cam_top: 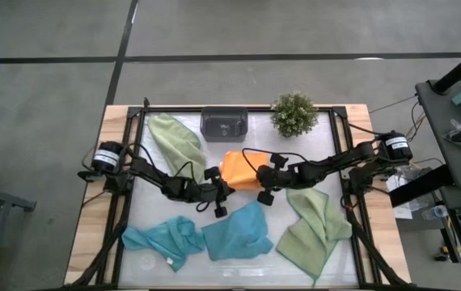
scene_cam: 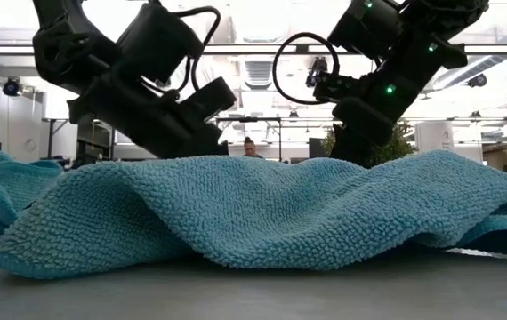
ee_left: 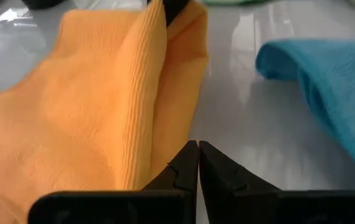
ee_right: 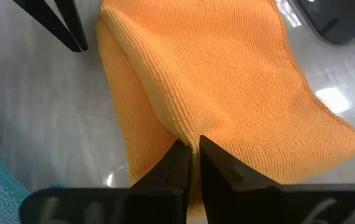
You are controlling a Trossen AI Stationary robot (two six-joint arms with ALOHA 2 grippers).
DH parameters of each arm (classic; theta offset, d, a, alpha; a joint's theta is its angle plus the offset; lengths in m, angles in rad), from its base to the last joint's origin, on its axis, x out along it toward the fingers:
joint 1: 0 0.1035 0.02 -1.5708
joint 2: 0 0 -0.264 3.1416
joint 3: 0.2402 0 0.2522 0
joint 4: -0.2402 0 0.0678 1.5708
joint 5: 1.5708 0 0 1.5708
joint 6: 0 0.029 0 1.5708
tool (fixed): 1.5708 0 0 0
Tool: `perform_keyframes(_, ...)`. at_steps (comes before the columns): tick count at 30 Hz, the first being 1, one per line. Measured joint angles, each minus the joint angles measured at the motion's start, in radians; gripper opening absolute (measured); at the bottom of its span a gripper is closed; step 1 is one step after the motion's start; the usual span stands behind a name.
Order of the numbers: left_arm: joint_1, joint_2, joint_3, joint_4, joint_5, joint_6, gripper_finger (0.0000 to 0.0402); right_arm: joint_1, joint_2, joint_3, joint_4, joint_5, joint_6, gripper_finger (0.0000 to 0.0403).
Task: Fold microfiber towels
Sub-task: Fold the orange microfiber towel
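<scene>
Orange towel sits bunched mid-bench, the landmark here. Left claw at its left edge, fingers pressed together, empty, tips just clear of the orange cloth. Right claw at its right edge, fingers nearly together, pinched on an orange fold. The 2 claws face each other across the towel, close.

Just behind the orange towel: dark grey tray, with potted plant to the tray's right and 1 sage green towel crumpled behind-left. In front of it: 2 teal towels, 1 flattish right in front, touching the other, bunched to the front-left. Second sage towel front-right, draping to the front bench edge.

Bare bench strip directly left and right of the orange towel, under the arms; narrow gap between orange and front teal towel. Front rim mostly clear.
</scene>
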Motion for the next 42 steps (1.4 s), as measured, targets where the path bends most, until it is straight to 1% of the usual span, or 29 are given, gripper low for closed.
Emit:
perform_keyframes(2, 0.0, 0.016, 0.004, -0.002, -0.02, 0.0, 0.0, 0.0, 0.0, 0.0, 0.0, 0.0, 0.0, 0.0018)
perform_keyframes(7, 0.001, 0.03, -0.001, -0.044, -0.114, -0.014, 0.0, 0.002, 0.0, 0.0, -0.001, 0.0, 0.004, 0.0018)
perform_keyframes(9, 0.003, 0.028, -0.002, -0.064, -0.128, -0.029, 0.0, 0.003, 0.0, 0.0, -0.008, 0.0, 0.004, 0.0018)
perform_keyframes(18, 0.003, 0.019, -0.001, -0.126, -0.134, -0.072, 0.0, 0.002, -0.01, 0.0, -0.077, -0.002, -0.032, 0.0018)
perform_keyframes(25, 0.003, 0.019, 0.0, -0.129, -0.134, -0.078, 0.0, 0.003, -0.014, 0.0, -0.092, -0.102, -0.057, 0.0018)
perform_keyframes(30, 0.003, 0.015, 0.003, -0.137, -0.13, -0.071, 0.0, 0.003, -0.014, -0.002, -0.091, -0.105, -0.048, 0.0018)
perform_keyframes(32, 0.003, 0.004, 0.002, -0.145, -0.111, -0.053, 0.0, 0.002, -0.014, -0.002, -0.091, -0.114, -0.049, 0.002)
perform_keyframes(36, 0.002, -0.039, 0.0, -0.193, -0.071, -0.045, 0.0, 0.003, -0.014, -0.002, -0.091, -0.128, -0.049, 0.0043)
perform_keyframes(42, 0.003, -0.128, 0.001, -0.352, -0.07, -0.044, 0.0, 0.002, -0.016, -0.002, -0.094, -0.147, -0.054, 0.0097)
